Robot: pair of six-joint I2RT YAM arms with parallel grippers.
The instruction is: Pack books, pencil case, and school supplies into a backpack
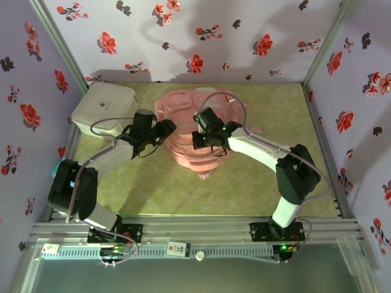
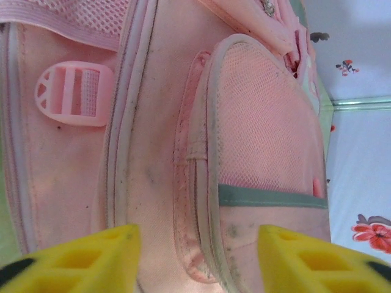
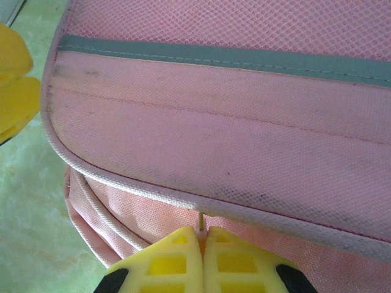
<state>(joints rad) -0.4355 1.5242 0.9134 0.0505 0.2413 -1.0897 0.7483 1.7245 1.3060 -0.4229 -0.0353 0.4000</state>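
Observation:
The pale-pink backpack (image 1: 183, 105) lies in the middle of the green table, between the two arms. My left gripper (image 1: 165, 129) is at its left side, open. Its yellow fingers (image 2: 79, 262) straddle the piped seam of the backpack (image 2: 159, 122) beside a mesh pocket (image 2: 263, 122) without gripping it. My right gripper (image 1: 198, 138) is over the bag's middle and shut (image 3: 202, 235) on a thin pale zip pull (image 3: 201, 221), just under the white piping of the backpack (image 3: 214, 122). The books, pencil case and school supplies are out of view.
A white rounded-corner box (image 1: 104, 107) stands at the back left, close behind the left arm. A pink strap buckle (image 2: 73, 94) lies on the bag's side. Floral walls close in the table on three sides. A yellow finger (image 3: 12, 91) of the left gripper is near the bag's corner.

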